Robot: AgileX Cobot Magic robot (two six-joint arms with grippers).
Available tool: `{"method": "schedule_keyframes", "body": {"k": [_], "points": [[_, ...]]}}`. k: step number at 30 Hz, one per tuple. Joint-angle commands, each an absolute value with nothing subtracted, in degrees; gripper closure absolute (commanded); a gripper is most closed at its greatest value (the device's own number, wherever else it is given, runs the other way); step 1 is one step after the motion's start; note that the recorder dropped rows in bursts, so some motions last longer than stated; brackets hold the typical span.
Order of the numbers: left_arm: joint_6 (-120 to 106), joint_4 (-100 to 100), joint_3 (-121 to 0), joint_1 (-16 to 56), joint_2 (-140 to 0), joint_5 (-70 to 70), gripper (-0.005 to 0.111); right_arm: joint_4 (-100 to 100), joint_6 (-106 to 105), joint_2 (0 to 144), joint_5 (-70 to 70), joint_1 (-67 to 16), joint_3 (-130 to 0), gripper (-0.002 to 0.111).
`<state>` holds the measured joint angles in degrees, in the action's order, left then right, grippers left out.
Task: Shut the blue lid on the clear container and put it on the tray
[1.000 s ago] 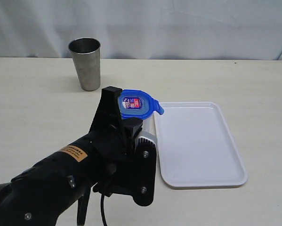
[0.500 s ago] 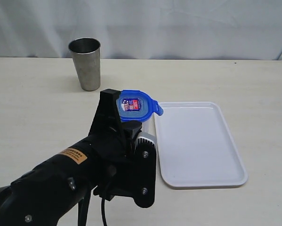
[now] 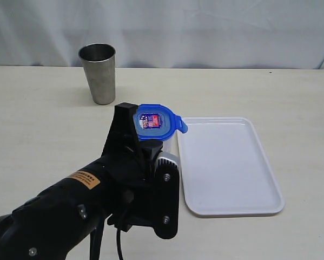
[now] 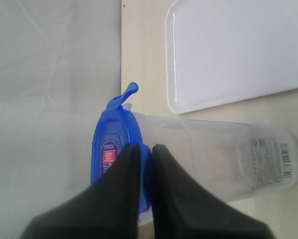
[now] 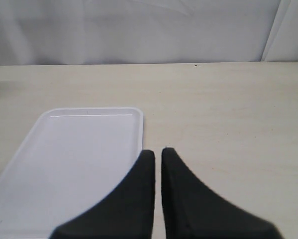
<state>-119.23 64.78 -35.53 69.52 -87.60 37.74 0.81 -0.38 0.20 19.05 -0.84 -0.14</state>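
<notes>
- Nearest to us in the exterior view, the black left arm point(image 3: 80, 206) fills the lower left and hides most of what it is working on.
- The left claw point(image 4: 145, 148) is nearly closed. Its two fingers leave only a thin slit, with the near edge of the blue lid point(image 4: 111, 149) caught in it, so we judge that it has hold of the lid.
- The right claw point(image 5: 156, 152) has its fingers almost touching with nothing between them. It hangs over the table point(image 3: 291, 97) well in front of the tray point(image 3: 226, 162), and the exterior view does not show it.
- The blue lid sits on the mouth of the clear container point(image 4: 213, 152), sticker side up. One clip tab point(image 3: 182, 127) sticks out towards the tray and is not folded down.
- The container seems to stand upright on the table, just beside the tray's left long edge and not on it. The barcode label point(image 4: 283, 159) is low on its side, and the arm hides its base in the exterior view.
- We judge that the closing step is in hand: the lid is on the container but not fully clipped.
- The next move calls for pressing that tab down against the wall while the canister is kept from tipping. After that comes a short lift sideways onto the tray.
- The white tray lies flat with nothing on it.
- Farthest back stands the steel tumbler point(image 3: 98, 73), well apart from the rest.
</notes>
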Motion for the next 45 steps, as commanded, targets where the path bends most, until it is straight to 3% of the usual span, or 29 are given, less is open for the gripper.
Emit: {"method": "schedule_keyframes", "body": {"k": [1,17,27,33,34,36,37,38,43,45], "points": [[-118.61,65.39,-35.44,70.01,-87.36,38.12,0.086,0.87,-0.41,0.0,19.16,-0.85,0.0,0.104],[-118.4,67.27,-35.44,70.01,-87.36,38.34,0.051,0.87,-0.41,0.0,19.16,-0.85,0.0,0.104],[-118.4,72.95,-35.44,70.01,-82.34,38.49,0.05,0.87,-0.41,0.0,19.16,-0.85,0.0,0.104],[-118.4,87.33,-35.44,70.01,-74.73,39.52,0.051,0.87,-0.41,0.0,19.16,-0.85,0.0,0.104],[-115.86,89.0,-35.44,70.01,-73.42,41.56,0.056,0.87,-0.41,0.0,19.16,-0.85,0.0,0.104],[-109.73,88.65,-35.44,69.86,-72.64,47.31,0.081,0.87,-0.41,0.0,19.16,-0.85,0.0,0.104],[-106.27,86.85,-35.44,68.39,-72.64,48.41,0.101,0.87,-0.41,0.0,19.16,-0.85,0.0,0.104],[-103.75,85.61,-35.44,66.7,-72.64,46.91,0.107,0.87,-0.41,0.0,19.16,-0.85,0.0,0.104],[-80.82,69.85,-35.44,42.16,-72.64,13.66,0.107,0.87,-0.41,0.0,19.16,-0.85,0.0,0.104],[-73.19,59.32,-35.44,36.21,-72.64,6.23,0.107,0.87,-0.41,0.0,19.16,-0.85,0.0,0.104]]}}
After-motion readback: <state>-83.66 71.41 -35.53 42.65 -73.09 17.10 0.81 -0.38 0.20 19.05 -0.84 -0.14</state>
